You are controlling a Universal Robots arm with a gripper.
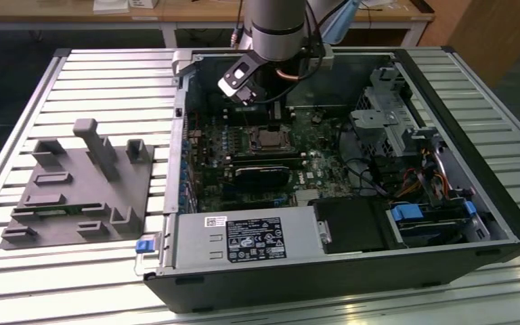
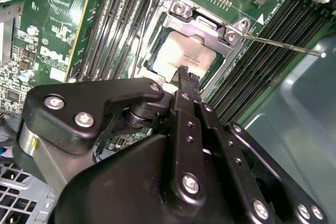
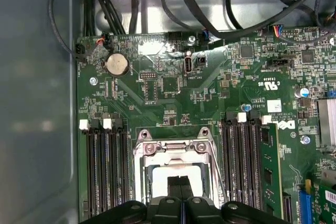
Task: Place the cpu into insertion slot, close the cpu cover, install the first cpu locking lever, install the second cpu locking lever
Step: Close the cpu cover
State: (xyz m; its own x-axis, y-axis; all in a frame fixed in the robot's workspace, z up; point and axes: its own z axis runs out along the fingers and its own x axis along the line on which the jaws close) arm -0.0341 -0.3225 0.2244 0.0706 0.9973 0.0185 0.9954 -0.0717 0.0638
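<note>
The cpu (image 2: pixel 181 51) lies in the insertion slot (image 1: pixel 267 137) with its pale metal top showing. The cpu cover (image 2: pixel 205 22) lies around it as a silver frame, its window over the chip; the frame (image 3: pixel 170 148) also shows in the first wrist view. A thin silver locking lever (image 2: pixel 283 45) juts out from one corner of the socket, over the memory slots. My gripper (image 2: pixel 186 74) hangs just above the cpu's edge, its two black fingers pressed together with nothing between them. The same shut fingertips (image 3: pixel 181 184) sit over the chip (image 3: pixel 157 179).
Long black memory slots (image 3: pixel 100 171) flank the socket on both sides. The board sits in an open computer case (image 1: pixel 477 169) with a power supply (image 1: pixel 242 240), a drive cage (image 1: pixel 386 128) and cables (image 3: pixel 210 3). A grey fixture (image 1: pixel 79 183) stands on the table at the exterior view's left.
</note>
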